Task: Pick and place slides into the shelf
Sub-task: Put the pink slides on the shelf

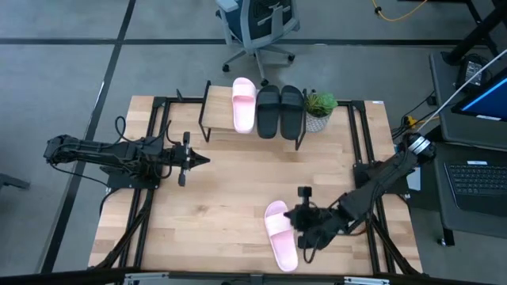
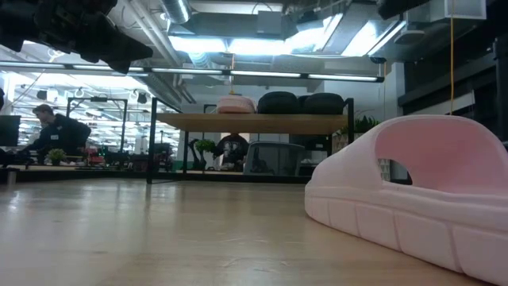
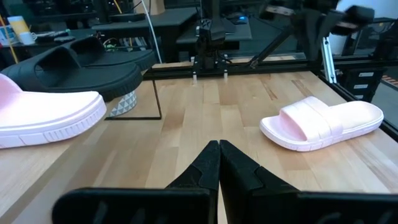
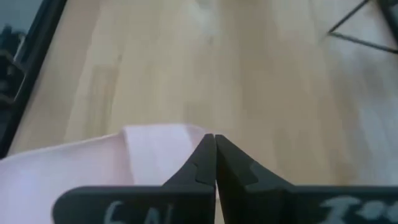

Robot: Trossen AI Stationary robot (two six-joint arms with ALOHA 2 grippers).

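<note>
Your right gripper [image 1: 305,222], jaws closed and empty, hovers above the light pink slide [image 1: 280,234] near the bench's front edge.

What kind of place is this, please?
Probably a robotics lab in an open office: an office chair and a laptop stand near the table, and a person works at a distant bench under exposed ceiling ducts.

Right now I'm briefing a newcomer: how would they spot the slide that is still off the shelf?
Start at the shelf at the table's far edge, carrying one pink and two black slides. Come to the near edge, where the right pincer hovers. The pink slide beside it is the only one lying on the tabletop.
</note>
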